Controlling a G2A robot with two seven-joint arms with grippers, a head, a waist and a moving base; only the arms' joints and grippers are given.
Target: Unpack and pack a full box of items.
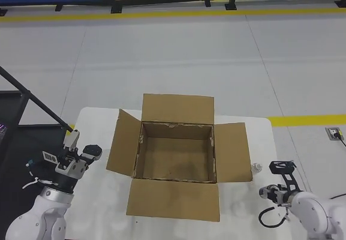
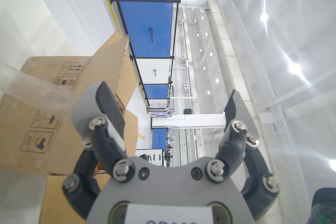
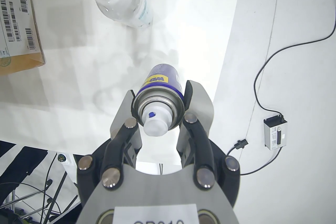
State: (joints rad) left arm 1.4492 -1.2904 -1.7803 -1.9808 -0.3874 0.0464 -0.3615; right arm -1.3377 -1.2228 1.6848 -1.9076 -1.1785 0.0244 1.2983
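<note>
In the top view's lower right, the right hand (image 3: 159,92) gripped a blue spray can (image 3: 163,80). At lower left, the left hand (image 2: 168,92) gaped wide, empty, beside the open box (image 1: 177,108).

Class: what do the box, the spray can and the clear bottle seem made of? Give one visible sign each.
Box: brown cardboard, matt; ragged torn flap edge. Spray can: probably metal, glossy print; shiny rolled rim. Clear bottle: likely plastic; see-through body, white matt cap.
</note>
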